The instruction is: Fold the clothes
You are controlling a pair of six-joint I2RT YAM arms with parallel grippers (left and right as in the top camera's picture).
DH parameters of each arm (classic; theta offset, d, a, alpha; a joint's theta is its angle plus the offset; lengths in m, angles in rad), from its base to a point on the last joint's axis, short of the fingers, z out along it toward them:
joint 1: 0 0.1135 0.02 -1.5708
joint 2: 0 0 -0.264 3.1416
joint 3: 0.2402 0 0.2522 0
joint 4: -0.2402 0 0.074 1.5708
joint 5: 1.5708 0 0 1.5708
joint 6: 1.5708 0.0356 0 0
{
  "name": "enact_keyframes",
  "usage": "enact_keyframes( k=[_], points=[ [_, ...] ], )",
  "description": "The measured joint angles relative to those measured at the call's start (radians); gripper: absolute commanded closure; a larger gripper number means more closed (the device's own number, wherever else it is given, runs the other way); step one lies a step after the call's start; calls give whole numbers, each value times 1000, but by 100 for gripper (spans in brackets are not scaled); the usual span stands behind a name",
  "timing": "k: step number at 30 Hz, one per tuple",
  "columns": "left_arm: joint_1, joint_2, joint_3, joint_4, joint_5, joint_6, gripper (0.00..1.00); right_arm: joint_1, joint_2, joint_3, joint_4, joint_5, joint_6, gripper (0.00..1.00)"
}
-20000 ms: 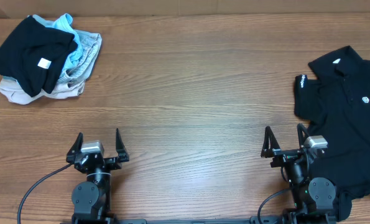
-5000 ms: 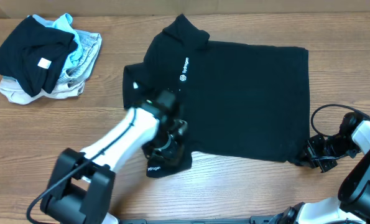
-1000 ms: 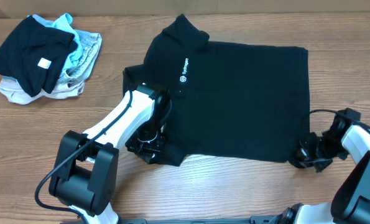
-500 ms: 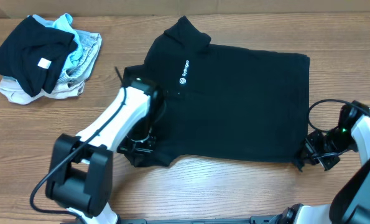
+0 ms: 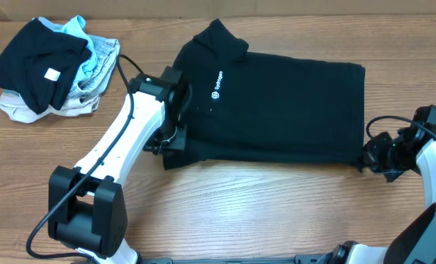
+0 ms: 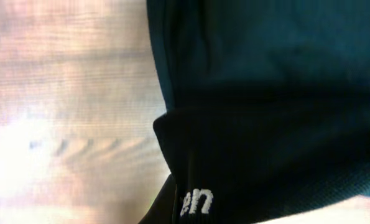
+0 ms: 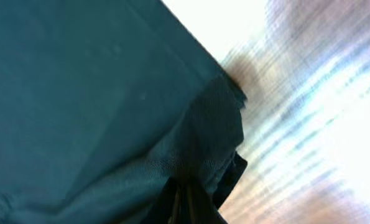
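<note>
The black polo shirt (image 5: 276, 103) lies across the middle of the table, collar (image 5: 219, 35) to the far left and white chest logo (image 5: 216, 82) facing up. My left gripper (image 5: 170, 141) is shut on its near-left sleeve, lifted off the wood. In the left wrist view, black cloth (image 6: 272, 93) with white lettering (image 6: 197, 202) fills the right of the frame and hides the fingers. My right gripper (image 5: 369, 156) is shut on the near-right hem corner. In the right wrist view, the cloth (image 7: 110, 93) bunches into the shut jaws at the bottom edge.
A pile of other garments (image 5: 53, 66), black, light-blue and beige, sits at the far left corner. Bare wood (image 5: 276, 213) runs between the shirt and the table's front edge. Each arm trails a black cable.
Both grippers have carried the shirt's near edge away from the table's front toward the far side. The left arm is lower and farther right than at first; the shirt's visible depth has shrunk.
</note>
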Motion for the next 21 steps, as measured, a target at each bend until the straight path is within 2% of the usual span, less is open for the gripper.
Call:
enact_keyframes(
  k=[15, 21],
  points=[
    [0, 0, 0, 404, -95, 117, 96, 3, 27, 0, 134, -5, 127, 94],
    [0, 0, 0, 500, -116, 142, 96, 4, 81, 0, 195, -6, 145, 94]
  ],
)
